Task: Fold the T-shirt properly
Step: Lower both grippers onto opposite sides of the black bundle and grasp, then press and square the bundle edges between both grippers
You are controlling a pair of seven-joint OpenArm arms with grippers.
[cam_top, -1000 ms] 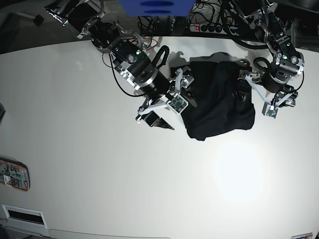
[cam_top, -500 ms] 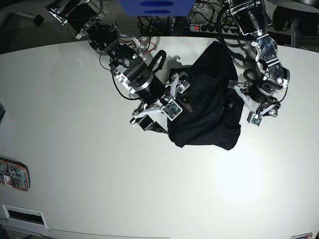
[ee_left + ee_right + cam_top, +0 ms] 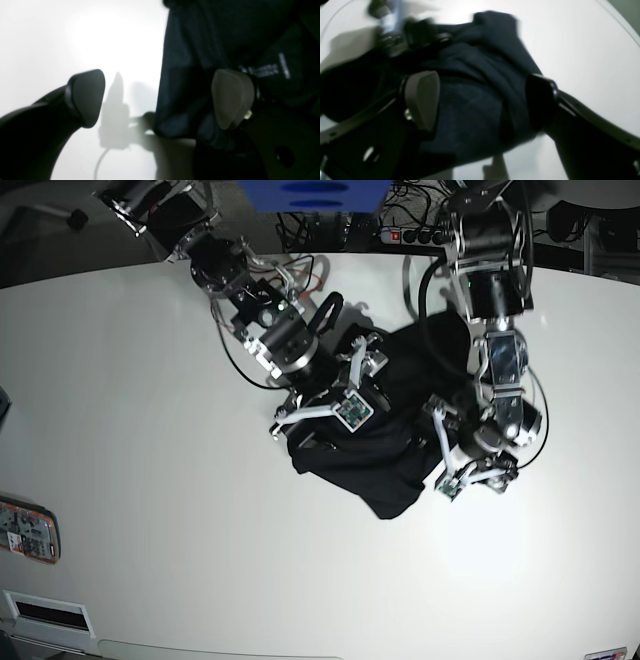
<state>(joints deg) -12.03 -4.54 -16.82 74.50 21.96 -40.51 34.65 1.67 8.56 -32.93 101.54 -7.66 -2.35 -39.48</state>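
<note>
Left claw (image 3: 160,98) spread wide, one finger against T-shirt (image 3: 385,445) edge, nothing pinched. Right claw (image 3: 480,100) hovers open above cloth; grip empty. Shirt bunched on tabletop (image 3: 200,560).

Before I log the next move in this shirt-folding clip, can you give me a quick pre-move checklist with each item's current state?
1. Plain black cloth T-shirt lying flat: not ok, bunched in a wrinkled heap.
2. Left claw open: ok, fingers wide apart; one finger is over the cloth, the other over bare table.
3. Right claw open: ok, its fingers hover above the shirt without pinching it.
4. Shirt fully on the white table: ok.
5. Sleeves and collar located: cannot tell, hidden in the heap.
6. Arms clear of each other: ok, apart with shirt between them.
</note>
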